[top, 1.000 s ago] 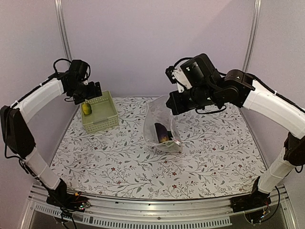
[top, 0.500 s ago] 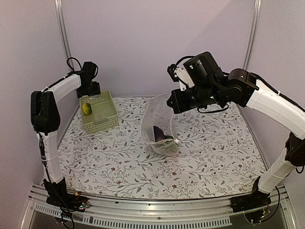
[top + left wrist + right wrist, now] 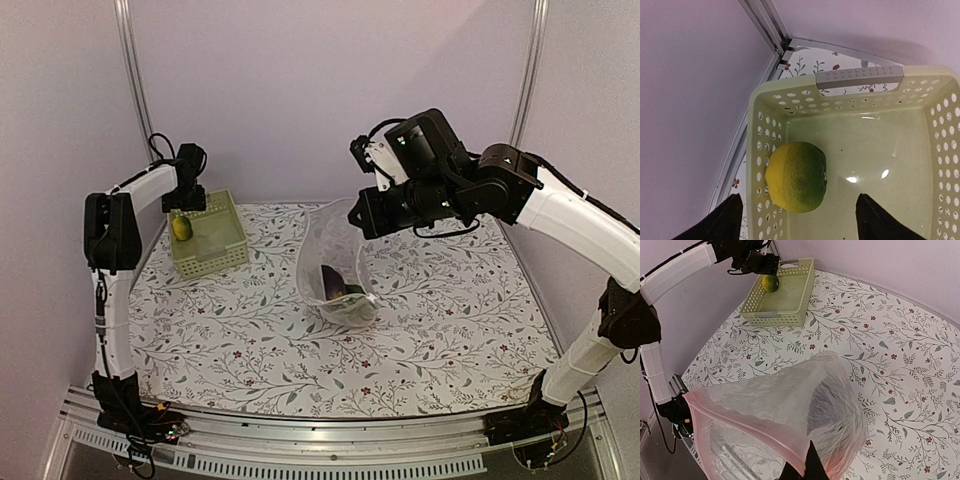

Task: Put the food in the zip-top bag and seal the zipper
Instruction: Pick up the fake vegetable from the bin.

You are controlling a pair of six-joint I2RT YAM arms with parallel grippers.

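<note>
The clear zip-top bag (image 3: 335, 262) hangs upright from my right gripper (image 3: 366, 212), its bottom on the table. In the right wrist view that gripper (image 3: 807, 469) is shut on the bag's (image 3: 790, 400) pink zipper strip (image 3: 747, 421), and the mouth is open. A dark purple eggplant (image 3: 333, 277) and a green piece (image 3: 355, 297) lie inside the bag. A round yellow-green toy fruit (image 3: 796, 176) lies in the pale green basket (image 3: 860, 77) by its left wall. My left gripper (image 3: 799, 212) is open just above it, one finger on each side. From above, the left gripper (image 3: 185, 198) is over the fruit (image 3: 181, 227).
The slotted basket (image 3: 215, 240) stands at the back left of the flowered table, close to the wall and a metal frame post (image 3: 135, 70). The left arm's elbow (image 3: 100, 225) is folded up at the table's left edge. The right arm (image 3: 560, 215) reaches in from the right.
The left arm has folded in, its elbow swinging right, and its gripper has come down over the basket's back-left corner. The right gripper shifted the bag slightly left, then stayed still.
</note>
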